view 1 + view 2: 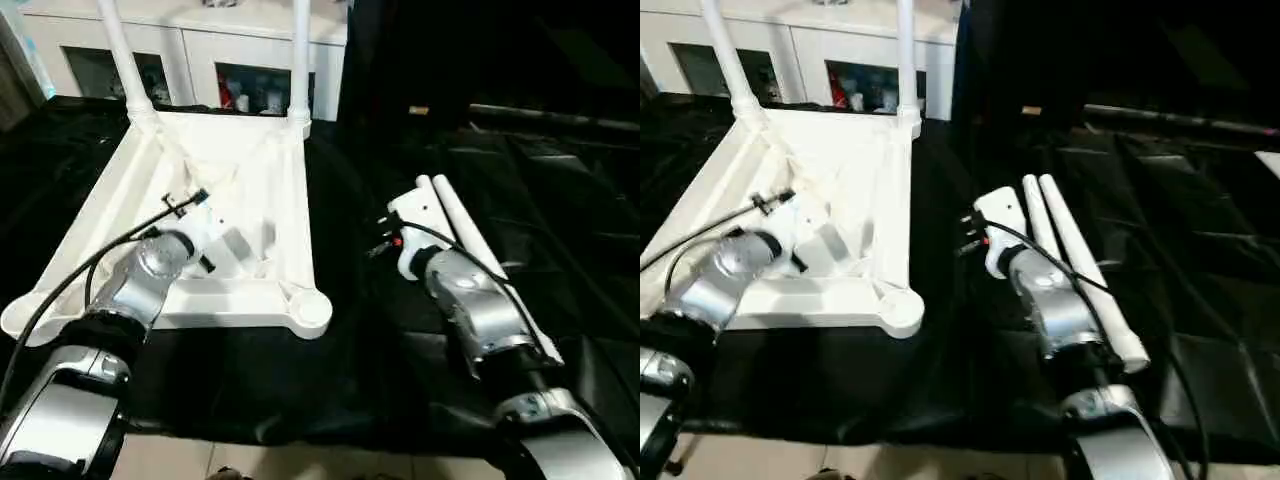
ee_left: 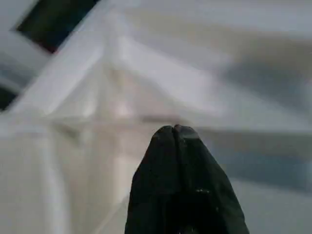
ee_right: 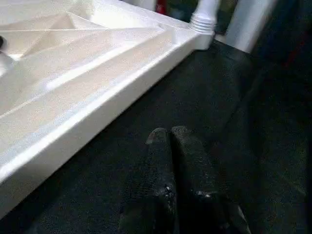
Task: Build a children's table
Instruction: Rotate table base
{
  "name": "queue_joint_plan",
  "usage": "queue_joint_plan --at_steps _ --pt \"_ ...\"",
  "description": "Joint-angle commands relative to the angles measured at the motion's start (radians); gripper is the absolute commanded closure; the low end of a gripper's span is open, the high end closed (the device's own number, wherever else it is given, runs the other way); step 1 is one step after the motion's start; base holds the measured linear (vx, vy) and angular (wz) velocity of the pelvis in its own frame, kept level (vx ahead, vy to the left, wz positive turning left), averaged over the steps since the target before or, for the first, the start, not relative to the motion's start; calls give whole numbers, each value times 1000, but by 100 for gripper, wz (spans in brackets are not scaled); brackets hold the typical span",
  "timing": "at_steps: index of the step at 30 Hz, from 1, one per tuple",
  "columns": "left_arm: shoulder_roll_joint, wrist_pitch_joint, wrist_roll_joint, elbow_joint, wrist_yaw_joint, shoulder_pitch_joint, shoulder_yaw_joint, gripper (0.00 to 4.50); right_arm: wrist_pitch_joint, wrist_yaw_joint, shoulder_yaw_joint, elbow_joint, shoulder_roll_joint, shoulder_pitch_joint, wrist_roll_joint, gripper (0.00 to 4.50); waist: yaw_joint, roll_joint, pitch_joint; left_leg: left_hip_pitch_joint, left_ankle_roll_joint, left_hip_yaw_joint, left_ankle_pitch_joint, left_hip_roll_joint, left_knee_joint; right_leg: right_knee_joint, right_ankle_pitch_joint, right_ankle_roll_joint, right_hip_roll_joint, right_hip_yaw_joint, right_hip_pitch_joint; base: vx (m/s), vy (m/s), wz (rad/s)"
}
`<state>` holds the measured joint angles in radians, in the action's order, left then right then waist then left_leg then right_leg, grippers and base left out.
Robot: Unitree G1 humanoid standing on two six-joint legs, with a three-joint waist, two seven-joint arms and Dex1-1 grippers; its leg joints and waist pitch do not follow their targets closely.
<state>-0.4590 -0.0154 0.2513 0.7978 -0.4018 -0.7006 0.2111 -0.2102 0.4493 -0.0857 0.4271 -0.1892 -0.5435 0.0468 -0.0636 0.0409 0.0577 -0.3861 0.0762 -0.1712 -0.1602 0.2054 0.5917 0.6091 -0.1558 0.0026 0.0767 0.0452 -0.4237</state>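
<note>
The white plastic rectangular table top with its raised rim and round corner sockets is lying upside down on the black sheet, just in front of the white cabinet with glass-front shelves. Two long white tapered tube legs are already standing upright in the two sockets nearest that cabinet, while the two sockets on the table top's near side, such as the near right round socket, are sitting empty. Two more loose white tube legs are lying side by side on the sheet to the right of the table top, well apart from it. The left claw is hanging over the ribbed underside of the table top, its two black fingers pressed fully together and gripping nothing. The right claw is hovering over the sheet between the table top's right rim and the loose legs, likewise pinched closed and empty. The legs are probably light, hollow and stiff, but smooth and round, so they are likely to roll or slip; taking one near its middle, across the tube, looks safest. The table top seems rigid and light, liable to slide on the sheet when a leg is being pushed in, so bracing its rim near the empty socket should help.
</note>
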Motion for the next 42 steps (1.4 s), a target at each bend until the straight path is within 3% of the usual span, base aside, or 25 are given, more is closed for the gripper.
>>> queue_joint_plan --at_steps 1,4,6,8,10,12,14,16,20,22,24,31,42 --pt "3 13 -80 -83 -133 19 -17 450 -43 64 3 -81 -39 21 28 443 -7 -29 -82 21 25 2 -230 13 -68 -50 -57 -227 41 -31 56 0 0 0" --pt "-25 81 -208 -244 -355 70 -16 450 -118 178 4 -203 -111 60 89 443 -17 -26 -79 23 3 -3 -200 17 -66 -43 7 -259 45 -33 62 0 0 0" --pt "-48 112 -285 -327 -466 99 -11 450 -160 218 13 -257 -147 76 117 443 -21 -26 -78 25 3 -4 -216 16 -68 -44 -25 -257 46 -32 64 0 0 0" --pt "-56 128 -302 -345 -488 104 -11 450 -169 226 14 -269 -156 79 122 443 -17 -26 -69 27 21 -6 -294 15 -73 -59 -161 -232 45 -33 55 0 0 0" --pt "-121 209 -412 -479 -657 148 4 450 -203 263 16 -326 -208 106 126 443 -18 -25 -62 32 43 -2 -348 21 -81 -69 -299 -197 50 -36 52 0 0 0" --pt "-157 270 -457 -547 -742 169 12 450 -221 284 10 -357 -234 123 126 443 -15 -26 -57 39 50 -3 -386 18 -80 -75 -360 -181 45 -35 43 0 0 0" --pt "-187 312 -478 -597 -795 185 20 450 -236 305 4 -384 -251 136 132 443 -10 -26 -53 38 53 0 -418 15 -82 -83 -444 -151 45 -34 42 0 0 0" --pt "-224 370 -498 -664 -857 206 36 450 -258 333 -9 -422 -275 151 144 443 -11 -28 -53 40 51 1 -410 16 -81 -88 -470 -139 47 -36 40 0 0 0" --pt "-281 424 -483 -747 -908 238 90 450 -287 376 -39 -479 -311 172 157 443 -8 -31 -51 36 51 4 -409 17 -85 -87 -487 -121 44 -35 41 0 0 0" --pt "-287 395 -395 -725 -868 238 131 450 -312 414 -58 -518 -330 192 174 443 -5 -29 -50 40 47 3 -416 15 -82 -92 -501 -112 41 -35 37 0 0 0" --pt "-284 397 -376 -719 -859 237 140 450 -326 441 -67 -542 -342 205 187 443 -7 -29 -53 38 46 3 -403 15 -81 -92 -500 -103 42 -36 39 0 0 0" --pt "-277 394 -313 -702 -818 228 179 450 -392 620 -125 -688 -452 278 283 443 -11 -30 -57 34 29 4 -367 17 -79 -84 -416 -132 42 -37 47 0 0 0" --pt "-185 326 -265 -636 -715 198 173 450 -409 623 -119 -695 -477 276 283 443 -15 -28 -58 35 29 2 -364 15 -75 -89 -435 -134 42 -34 46 0 0 0"
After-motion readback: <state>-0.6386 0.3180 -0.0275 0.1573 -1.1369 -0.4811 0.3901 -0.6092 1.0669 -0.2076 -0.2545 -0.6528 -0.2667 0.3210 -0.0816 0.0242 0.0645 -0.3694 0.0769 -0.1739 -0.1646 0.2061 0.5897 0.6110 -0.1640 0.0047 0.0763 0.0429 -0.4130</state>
